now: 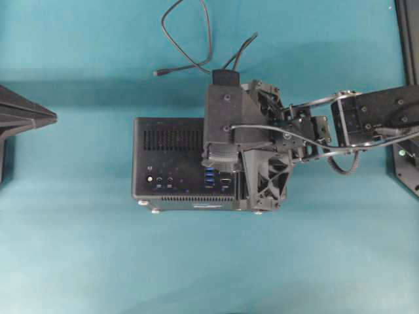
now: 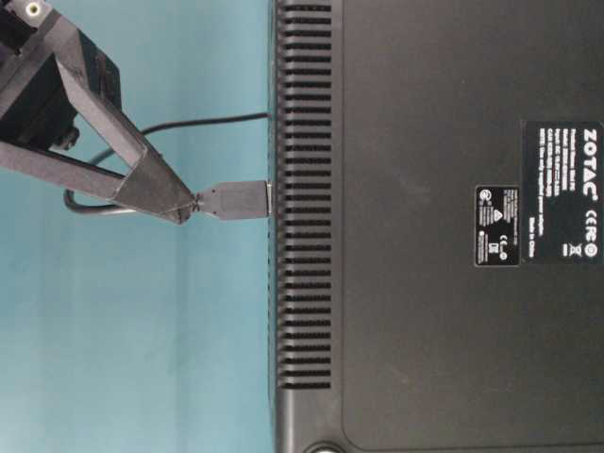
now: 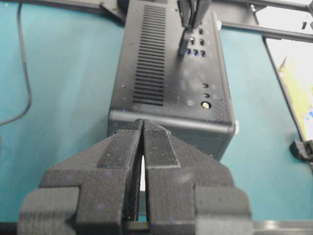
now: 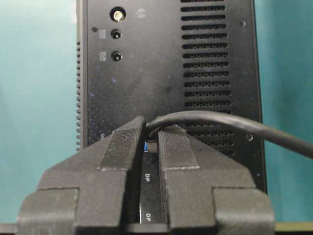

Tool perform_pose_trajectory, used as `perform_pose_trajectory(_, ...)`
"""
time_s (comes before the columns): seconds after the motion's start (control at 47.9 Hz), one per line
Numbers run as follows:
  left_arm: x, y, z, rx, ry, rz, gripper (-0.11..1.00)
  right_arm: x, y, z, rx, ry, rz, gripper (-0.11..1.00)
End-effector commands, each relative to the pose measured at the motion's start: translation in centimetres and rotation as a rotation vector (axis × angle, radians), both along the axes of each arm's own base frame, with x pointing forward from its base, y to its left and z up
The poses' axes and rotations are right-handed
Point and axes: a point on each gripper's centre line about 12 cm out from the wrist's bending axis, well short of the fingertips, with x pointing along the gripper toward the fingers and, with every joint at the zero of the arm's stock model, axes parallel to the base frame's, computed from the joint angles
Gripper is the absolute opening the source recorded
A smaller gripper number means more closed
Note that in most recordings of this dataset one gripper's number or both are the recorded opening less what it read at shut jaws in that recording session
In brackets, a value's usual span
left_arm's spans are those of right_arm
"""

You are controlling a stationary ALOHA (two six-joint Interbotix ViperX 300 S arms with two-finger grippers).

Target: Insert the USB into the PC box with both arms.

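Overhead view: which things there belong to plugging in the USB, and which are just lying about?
In the job: USB, pinched by the right gripper; PC box; left gripper, shut and empty.
Lying about: slack cable loop; slim plug at the cable's far end.

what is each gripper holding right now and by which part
The right gripper pinches the small dark grey rectangular USB plug by its cable end. The left gripper is shut on nothing.
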Motion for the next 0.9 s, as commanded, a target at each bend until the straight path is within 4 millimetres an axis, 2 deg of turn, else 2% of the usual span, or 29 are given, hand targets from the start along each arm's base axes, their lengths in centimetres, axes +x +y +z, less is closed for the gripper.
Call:
perform_pose_trajectory(0.0, 0.1, 0.1, 1.1, 0.0, -0.029, 0.003, 0.0, -0.1, -0.3, -0.5, -0.002, 0.016, -0.015, 0.06)
perform_pose_trajectory(0.104, 0.1, 0.1, 1.0, 0.001, -0.028, 0.003, 0.0, -0.1, -1.5, -0.9, -0.024, 0.023, -0.039, 0.06)
perform_pose_trajectory(0.209, 0.1, 0.0, 1.1, 0.0, -0.029, 0.002, 0.0, -0.1, -1.7, -1.0, -0.025, 0.026, -0.044, 0.06)
perform_pose_trajectory(0.522, 0.1, 0.1, 1.1, 0.0, -0.029, 0.003, 0.0, -0.4, 1.1, -0.8, 0.019, 0.026, 0.005, 0.06)
perform_pose_trajectory(0.626, 0.1, 0.1, 1.1, 0.0, -0.029, 0.003, 0.0, -0.4, 1.2, -0.9, 0.025, 0.029, -0.002, 0.06)
perform_pose_trajectory(0.877, 0.1, 0.1, 1.2, 0.0, -0.032, 0.003, 0.0, -0.1, -0.7, -1.3, -0.013, 0.028, -0.039, 0.06)
